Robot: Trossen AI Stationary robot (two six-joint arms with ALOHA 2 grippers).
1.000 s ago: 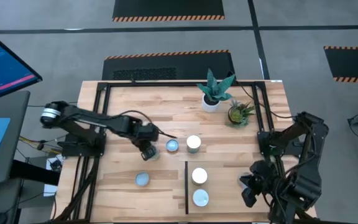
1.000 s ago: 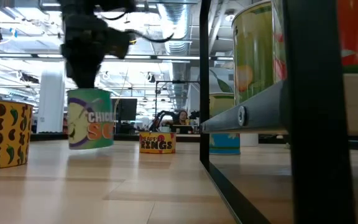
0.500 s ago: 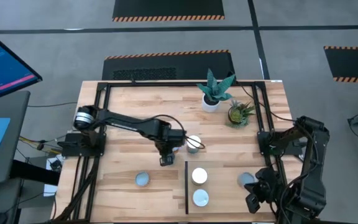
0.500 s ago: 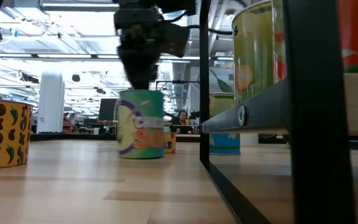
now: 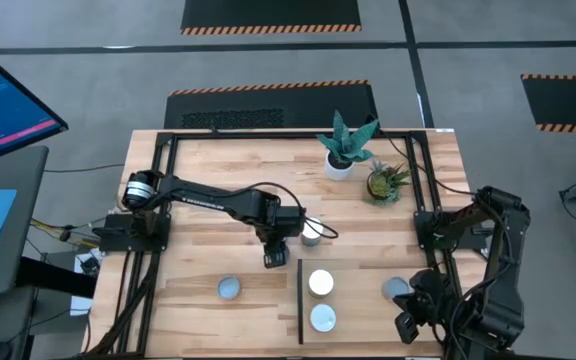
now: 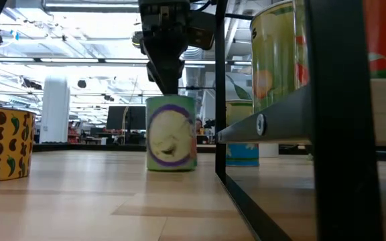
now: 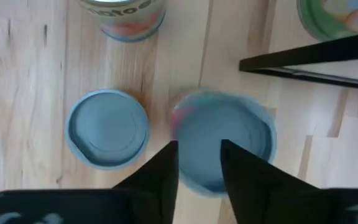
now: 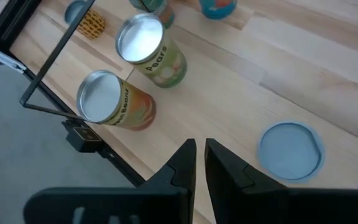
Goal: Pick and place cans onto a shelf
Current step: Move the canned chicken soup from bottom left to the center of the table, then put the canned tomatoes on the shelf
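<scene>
Left end effector [image 5: 272, 258] is near desk centre, opening above a green-and-purple labelled can [image 6: 171, 132]. In the left wrist view its two fingers [image 7: 157, 174] are at the near left edge of that can's blue lid [image 7: 222, 148]. The can is upright, and in the low view it stands on the desk [image 5: 198, 180]. It's just left of the black strip [image 5: 299, 300] that edges the shelf [image 5: 358, 300].

Around it: a blue-topped can [image 5: 229, 288] toward the front left, a white-topped can [image 5: 312, 231] just behind the end effector.

On the shelf: two cans [image 5: 320, 282] [image 5: 323, 318] by the strip, a blue-topped one [image 5: 396, 289] at the right side.

Right end effector [image 8: 199, 163] is parked over the front right corner, fingers nearly together, holding nothing.

Two potted plants [image 5: 347, 146] at the back stay out of the path.
</scene>
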